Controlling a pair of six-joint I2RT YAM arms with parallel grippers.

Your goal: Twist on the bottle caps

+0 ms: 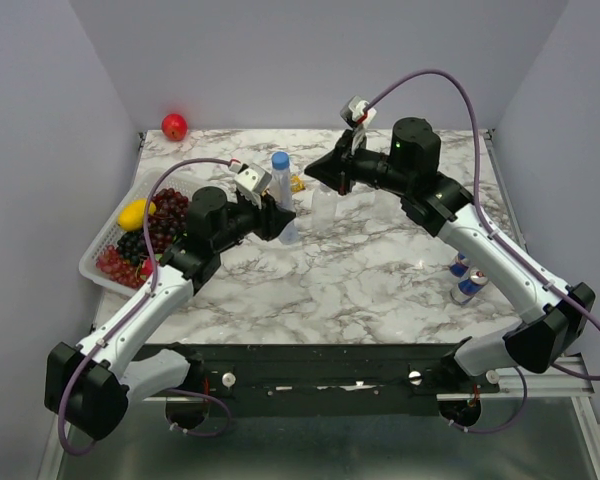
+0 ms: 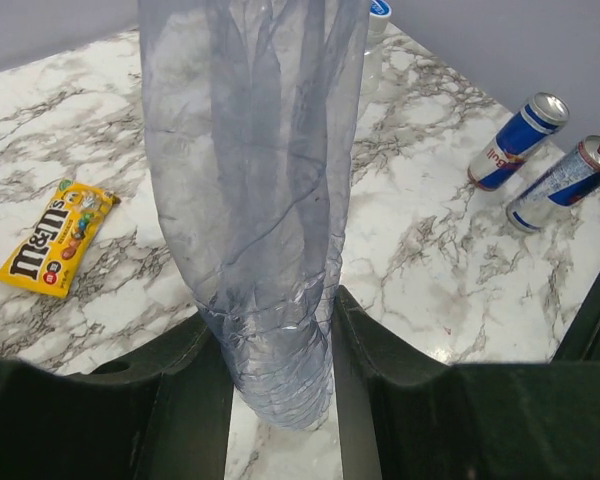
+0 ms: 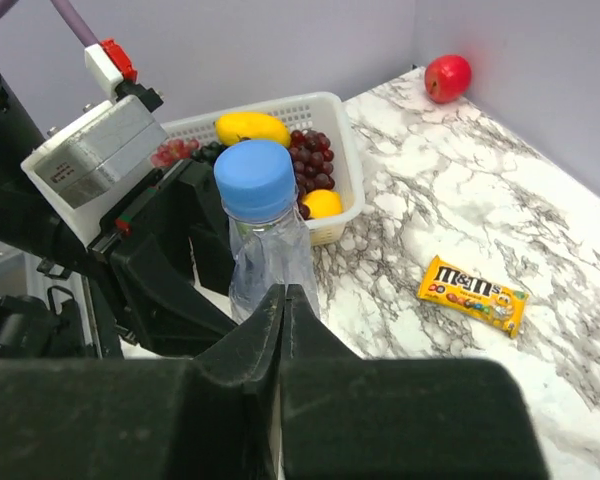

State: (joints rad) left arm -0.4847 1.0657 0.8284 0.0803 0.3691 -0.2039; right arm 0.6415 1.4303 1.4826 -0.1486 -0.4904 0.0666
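Note:
A slim blue-tinted bottle [image 2: 250, 190] is held upright above the marble table, and my left gripper [image 2: 280, 325] is shut on its lower body. Its blue cap [image 3: 254, 178] sits on the neck; in the top view the cap [image 1: 280, 160] shows above the left gripper [image 1: 280, 222]. My right gripper [image 3: 285, 300] is just beside the bottle, below cap height. Its fingers are pressed together with nothing between them. In the top view the right gripper [image 1: 316, 178] is just right of the cap. A colourless bottle [image 2: 372, 55] with a blue cap [image 2: 378, 8] stands behind the held one.
A white basket [image 1: 98, 252] of grapes and yellow fruit sits at the left edge. A red apple [image 1: 174, 126] lies in the far left corner. A yellow M&M's packet [image 3: 473, 295] lies behind the bottles. Two blue-and-silver cans [image 1: 468, 280] stand at the right.

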